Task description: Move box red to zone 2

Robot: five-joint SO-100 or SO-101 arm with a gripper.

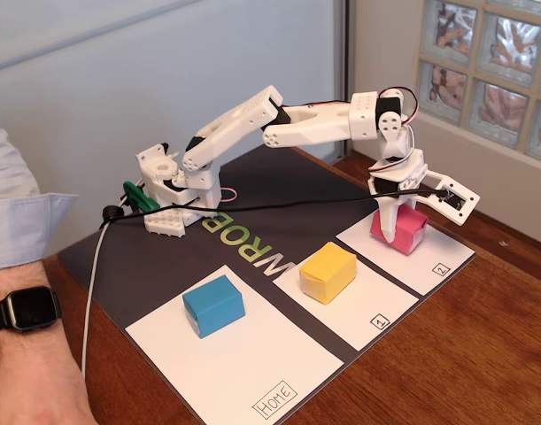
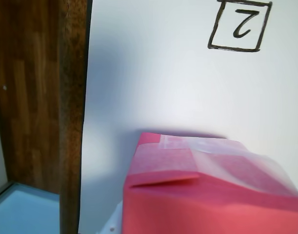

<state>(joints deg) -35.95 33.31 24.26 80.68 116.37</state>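
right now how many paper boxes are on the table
3: blue box on the HOME sheet, yellow box on zone 1, red box on zone 2.

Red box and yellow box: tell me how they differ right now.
The red box sits on the sheet marked 2; the yellow box sits on the sheet marked 1. The end effector is down at the red box, one finger in front of it, while nothing is near the yellow box. The red box lies farther from the fixed camera than the yellow one. Both look like folded-paper cuboids of similar size.
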